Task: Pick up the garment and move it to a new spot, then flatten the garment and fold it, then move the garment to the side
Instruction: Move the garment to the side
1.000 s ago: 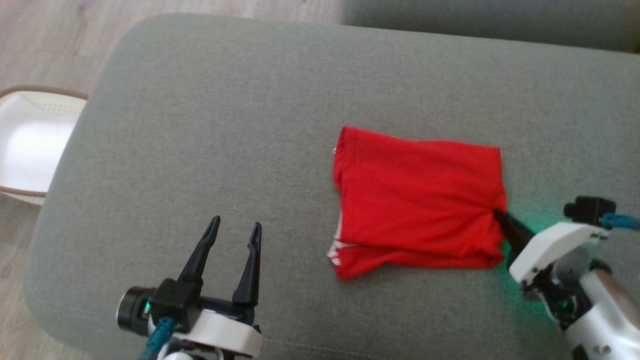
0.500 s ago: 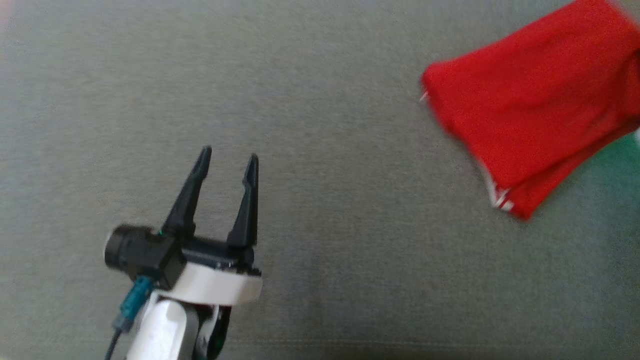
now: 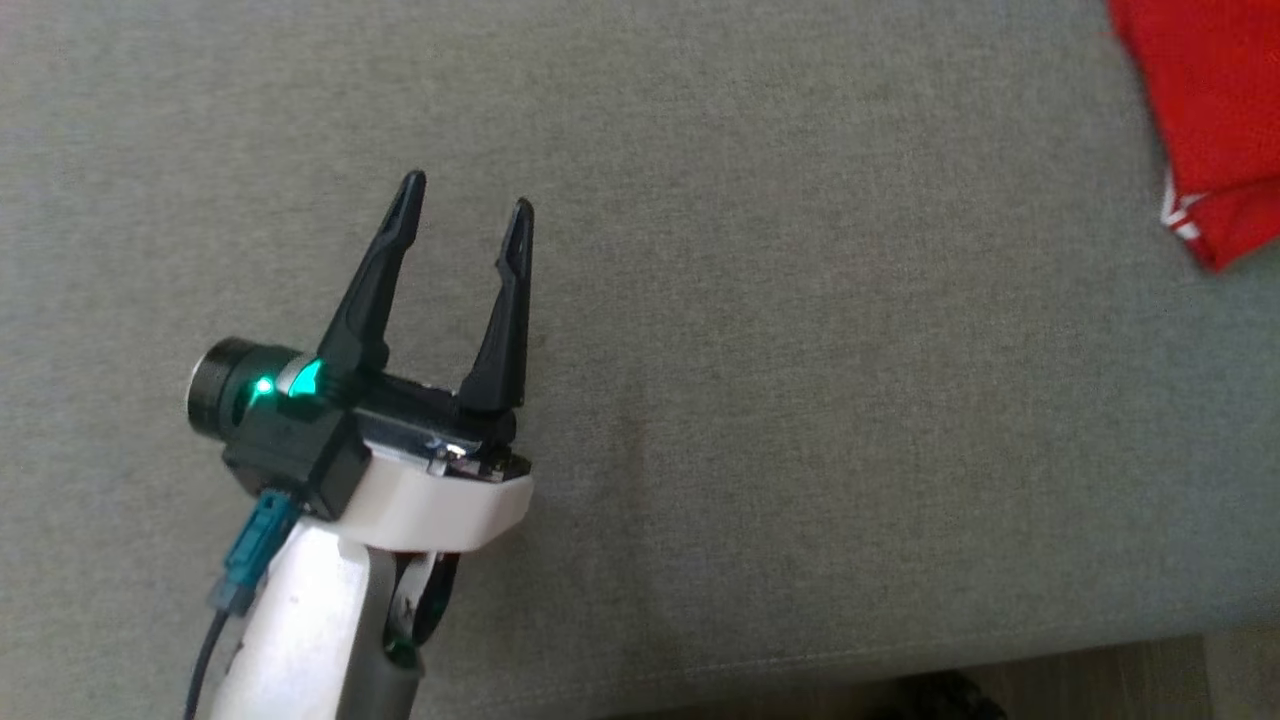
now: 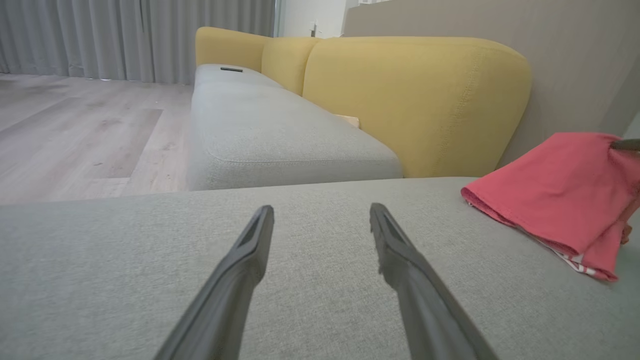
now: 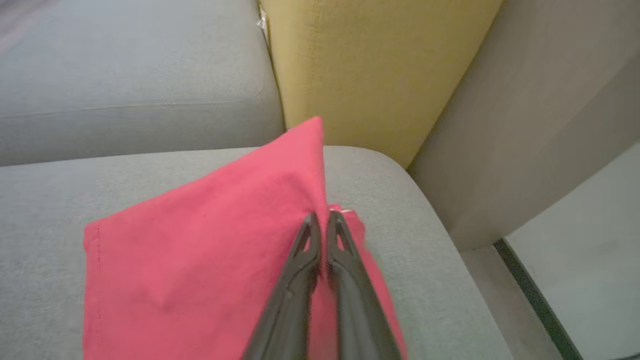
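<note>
- I judge this to be the last step, carrying the folded garment (image 5: 200,240) aside. I want it low and slow so the layers don't slip apart.
- I should set it flat on the grey cushion (image 3: 800,400), short of the rounded corner by the yellow backrest (image 5: 360,60), and only then let go.
- My right gripper (image 5: 323,216) is pressed together, pinching the garment's near edge; the cloth spreads ahead and to that view's left.
- My left gripper (image 3: 466,192) is spread wide and empty, with the garment well apart on its right.
</note>
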